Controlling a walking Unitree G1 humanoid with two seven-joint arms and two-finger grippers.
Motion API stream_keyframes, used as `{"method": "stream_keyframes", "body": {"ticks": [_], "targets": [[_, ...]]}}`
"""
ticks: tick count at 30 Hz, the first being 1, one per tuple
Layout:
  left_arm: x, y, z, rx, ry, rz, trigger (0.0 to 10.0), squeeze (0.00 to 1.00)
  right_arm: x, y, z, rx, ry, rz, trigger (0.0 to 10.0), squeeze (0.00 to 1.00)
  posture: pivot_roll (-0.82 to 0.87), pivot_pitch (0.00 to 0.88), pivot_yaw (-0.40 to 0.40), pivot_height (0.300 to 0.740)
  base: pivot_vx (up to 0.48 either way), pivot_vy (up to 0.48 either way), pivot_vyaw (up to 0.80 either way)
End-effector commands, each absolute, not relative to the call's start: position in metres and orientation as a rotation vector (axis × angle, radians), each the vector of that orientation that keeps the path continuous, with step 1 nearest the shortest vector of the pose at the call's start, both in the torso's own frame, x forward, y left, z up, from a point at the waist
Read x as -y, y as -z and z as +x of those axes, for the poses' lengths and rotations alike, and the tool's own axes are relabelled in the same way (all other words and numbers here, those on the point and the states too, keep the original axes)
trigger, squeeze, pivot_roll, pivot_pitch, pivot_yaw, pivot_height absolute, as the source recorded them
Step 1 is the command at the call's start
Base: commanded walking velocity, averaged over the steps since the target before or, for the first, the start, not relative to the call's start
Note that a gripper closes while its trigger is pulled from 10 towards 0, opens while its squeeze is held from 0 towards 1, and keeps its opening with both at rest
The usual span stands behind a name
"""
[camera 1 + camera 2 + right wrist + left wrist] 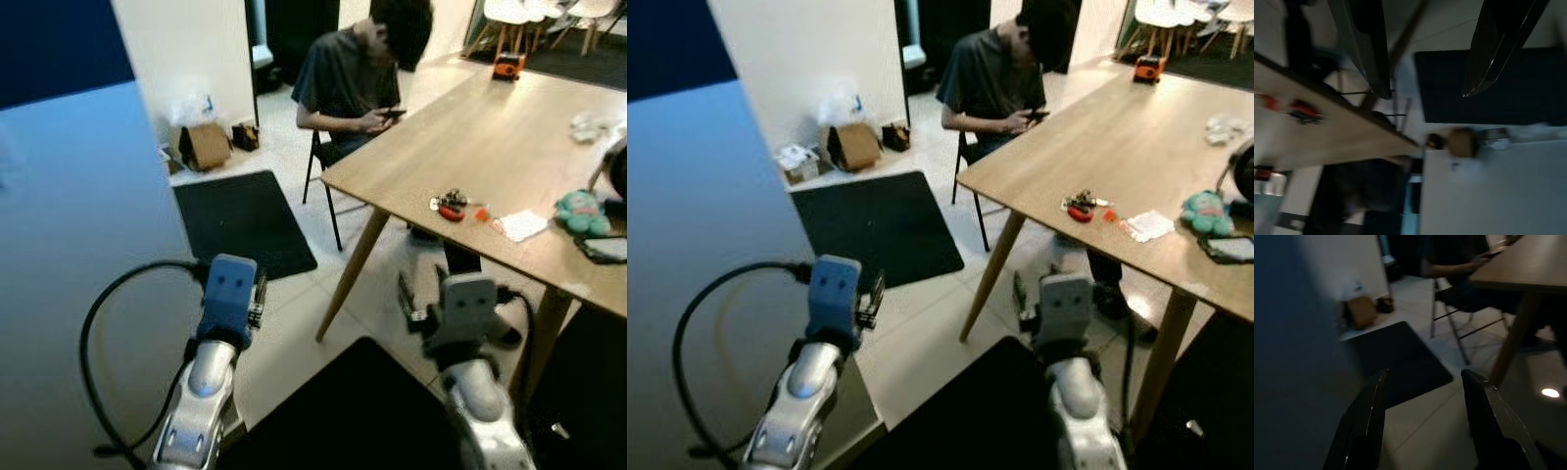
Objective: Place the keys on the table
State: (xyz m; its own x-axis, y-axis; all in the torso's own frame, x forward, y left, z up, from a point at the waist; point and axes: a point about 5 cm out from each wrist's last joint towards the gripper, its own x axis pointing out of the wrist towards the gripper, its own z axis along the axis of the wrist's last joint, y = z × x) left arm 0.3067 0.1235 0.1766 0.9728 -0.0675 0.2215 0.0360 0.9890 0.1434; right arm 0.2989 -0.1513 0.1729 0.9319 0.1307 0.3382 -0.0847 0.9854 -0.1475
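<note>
The keys (451,206), a small bunch with a red part, lie on the wooden table (490,137) near its front-left corner; the right wrist view shows the keys (1303,111) blurred. My right gripper (1426,92) is open and holds nothing. It hangs low in front of the table's near leg, below the level of the keys (1081,206). My left gripper (1425,374) is open too, with nothing between its fingers, out over the tiled floor to the left of the table.
A person (358,73) sits on a chair at the table's left corner, looking at a phone. A white paper (522,224), a teal soft toy (582,211) and an orange object (507,65) are on the table. A black mat (243,223) and cardboard box (204,145) lie left; a blue panel (78,255) stands close.
</note>
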Motion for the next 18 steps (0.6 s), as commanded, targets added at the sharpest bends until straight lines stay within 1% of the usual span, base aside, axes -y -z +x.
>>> {"method": "stream_keyframes", "body": {"ticks": [1,14,17,18], "targets": [[-0.1246,-0.1721,0.3054,0.21,0.053,0.15,10.0,0.0,0.155,-0.1703,0.2977,0.345,-0.102,-0.127,10.0,0.0,0.0,0.169,0.047,0.74,-0.322,0.0,0.0],[-0.1246,-0.1722,0.3052,0.21,0.051,0.151,10.0,0.0,0.1552,-0.1699,0.2978,0.344,-0.102,-0.13,10.0,0.0,0.0,0.171,0.047,0.74,-0.32,0.0,0.0],[-0.125,-0.1722,0.3053,0.209,0.05,0.152,10.0,0.0,0.155,-0.17,0.2979,0.344,-0.102,-0.131,10.0,0.0,0.0,0.171,0.047,0.74,-0.285,0.0,0.0],[-0.1251,-0.1723,0.3054,0.21,0.049,0.153,10.0,0.0,0.155,-0.1699,0.2981,0.344,-0.102,-0.131,10.0,0.0,0.0,0.171,0.047,0.74,0.0,0.0,0.0]]}}
